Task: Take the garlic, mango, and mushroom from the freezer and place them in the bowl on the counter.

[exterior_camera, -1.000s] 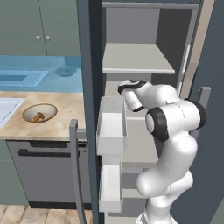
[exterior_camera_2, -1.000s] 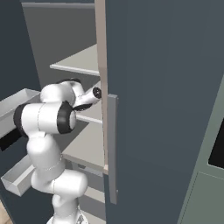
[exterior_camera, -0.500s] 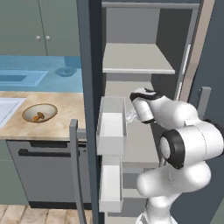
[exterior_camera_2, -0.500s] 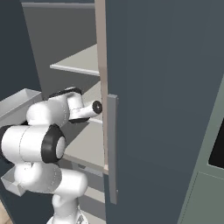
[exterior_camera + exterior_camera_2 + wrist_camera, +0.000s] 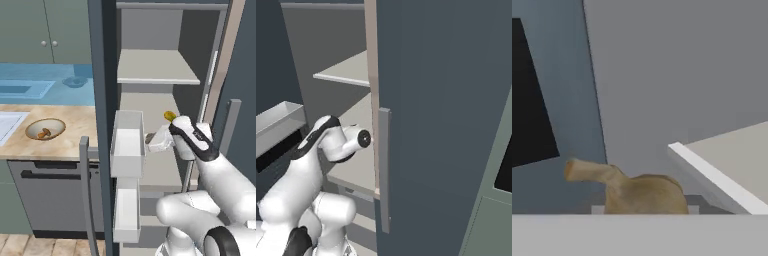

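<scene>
The freezer stands open, with its pale shelves and white door bins visible. Left of it is the counter, and on it the bowl with a small brown piece inside. The gripper is inside the freezer, over the middle shelf. The hand view shows a tan garlic bulb right at the fingers, so it seems held. The mango lies on the shelf behind the arm.
</scene>
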